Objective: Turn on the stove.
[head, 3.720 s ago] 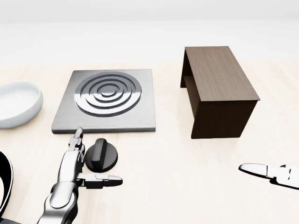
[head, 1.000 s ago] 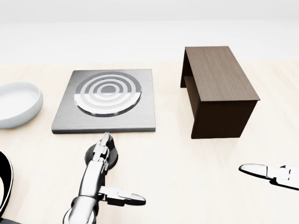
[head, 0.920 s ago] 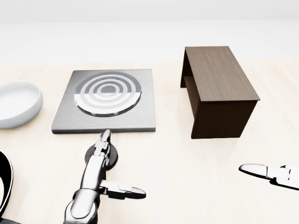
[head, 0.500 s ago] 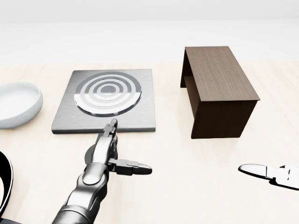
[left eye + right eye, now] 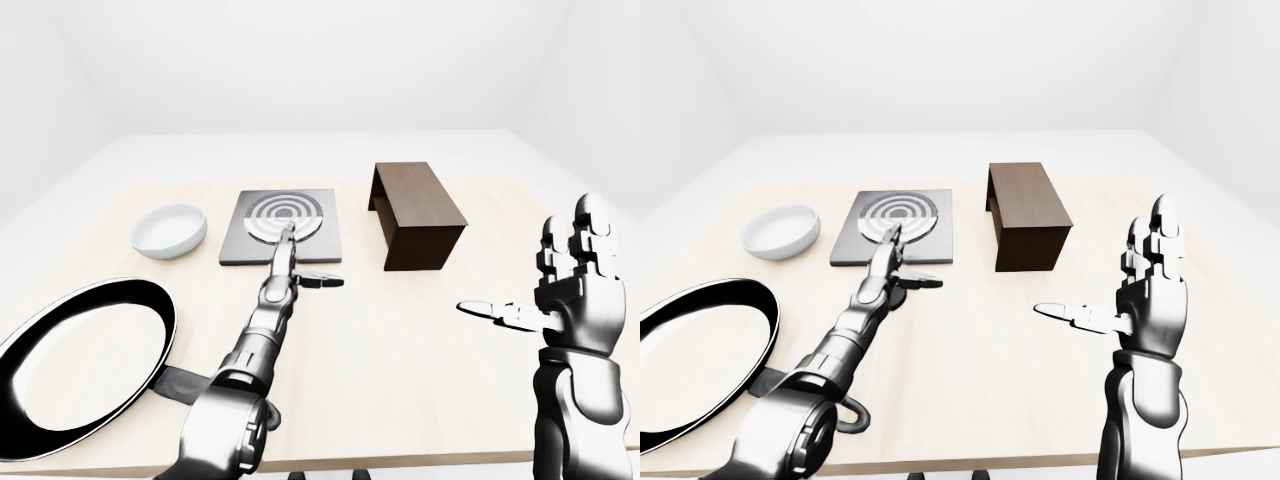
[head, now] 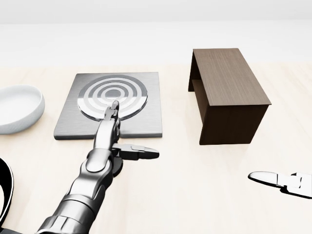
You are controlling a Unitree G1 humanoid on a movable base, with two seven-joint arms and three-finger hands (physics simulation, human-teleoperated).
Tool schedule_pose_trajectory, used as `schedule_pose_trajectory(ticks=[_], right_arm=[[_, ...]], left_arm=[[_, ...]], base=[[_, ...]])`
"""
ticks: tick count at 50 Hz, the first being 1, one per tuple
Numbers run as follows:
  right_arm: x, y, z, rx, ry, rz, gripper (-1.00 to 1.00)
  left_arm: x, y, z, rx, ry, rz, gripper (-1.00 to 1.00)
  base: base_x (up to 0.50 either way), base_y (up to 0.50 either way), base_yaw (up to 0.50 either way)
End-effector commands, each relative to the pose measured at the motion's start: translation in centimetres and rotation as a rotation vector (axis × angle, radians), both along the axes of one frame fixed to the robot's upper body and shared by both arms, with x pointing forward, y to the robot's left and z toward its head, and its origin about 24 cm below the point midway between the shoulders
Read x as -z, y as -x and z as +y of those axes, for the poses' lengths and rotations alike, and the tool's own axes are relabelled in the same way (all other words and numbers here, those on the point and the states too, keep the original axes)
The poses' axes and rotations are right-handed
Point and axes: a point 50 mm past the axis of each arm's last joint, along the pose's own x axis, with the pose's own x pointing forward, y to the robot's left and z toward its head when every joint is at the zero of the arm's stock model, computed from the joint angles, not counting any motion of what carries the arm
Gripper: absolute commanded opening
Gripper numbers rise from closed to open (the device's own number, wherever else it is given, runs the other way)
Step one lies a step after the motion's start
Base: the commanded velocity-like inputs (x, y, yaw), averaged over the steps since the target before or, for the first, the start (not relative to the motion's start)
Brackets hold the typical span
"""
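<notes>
The stove is a square steel plate [image 6: 148, 105] with a round ringed burner [image 6: 113, 95] whose rings look bright. Its black knob [image 6: 117, 168] lies on the table just below the plate and is mostly hidden under my left hand. My left hand [image 6: 129, 132] is open, with its fingers stretched out flat over the plate's lower edge and onto the burner's rim. Its thumb [image 6: 141, 152] points right. My right hand [image 5: 555, 285] is open and empty, raised at the right, far from the stove.
A dark brown wooden box [image 6: 229, 97], open on one side, stands right of the stove. A white bowl [image 6: 17, 107] sits to the left. A large black frying pan [image 5: 80, 365] lies at the lower left near the table edge.
My left hand has slid up from the knob, and its fingers now reach over the plate. The burner rings look brighter than in the earliest frame. The right hand has barely moved.
</notes>
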Motion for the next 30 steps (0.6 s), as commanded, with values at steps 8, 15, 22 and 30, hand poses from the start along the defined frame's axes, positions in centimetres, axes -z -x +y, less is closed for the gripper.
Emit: schedule_pose_trajectory(ticks=[8, 15, 22, 30], right_arm=[[-0.1, 0.0, 0.0, -0.002, -0.001, -0.008, 1.00], [0.0, -0.1, 0.1, -0.004, -0.003, 0.001, 1.00], [0.0, 0.0, 0.2, -0.006, 0.000, -0.001, 1.00], [0.3, -0.2, 0.2, -0.008, -0.003, 0.011, 1.00]], left_arm=[[-4.7, -1.8, 3.3, -0.444, 0.038, -0.149, 1.00], [-11.0, 0.5, 4.1, -0.396, 0.142, -0.508, 1.00], [-14.5, 4.2, 4.8, -0.356, 0.182, -0.633, 1.00], [-16.8, 7.2, 6.5, -0.358, 0.217, -0.782, 1.00]], base=[[0.00, 0.00, 0.00], [0.00, 0.00, 0.00], [0.00, 0.00, 0.00], [0.00, 0.00, 0.00]])
